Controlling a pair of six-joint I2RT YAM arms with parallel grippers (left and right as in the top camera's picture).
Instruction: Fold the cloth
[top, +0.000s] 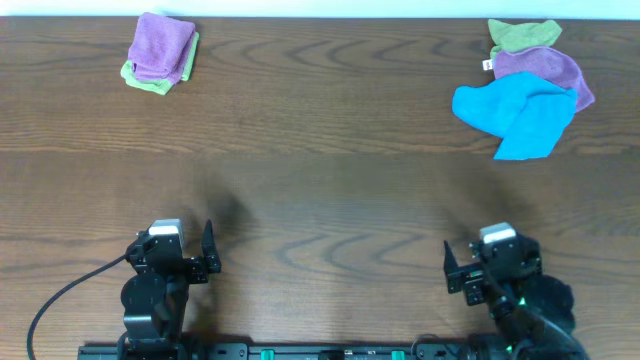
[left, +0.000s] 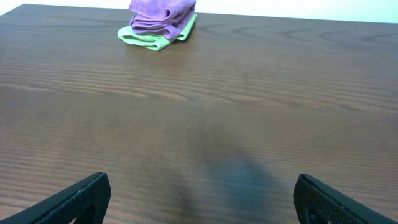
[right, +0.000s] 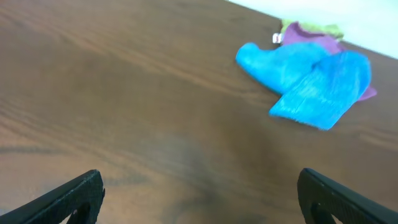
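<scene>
The purple cloth (top: 548, 68) with a small white tag lies crumpled at the table's far right, partly under a bright blue cloth (top: 515, 110). It also shows in the right wrist view (right: 314, 35), mostly hidden by the blue cloth (right: 311, 78). My left gripper (top: 208, 255) is open and empty near the front left edge, with bare table between its fingers (left: 202, 186). My right gripper (top: 450, 265) is open and empty near the front right, far short of the pile (right: 200, 180).
A green cloth (top: 522, 35) lies behind the purple one in the right pile. At the far left, another purple cloth (top: 160, 45) sits folded on a folded green cloth (top: 150, 82); both show in the left wrist view (left: 163, 14).
</scene>
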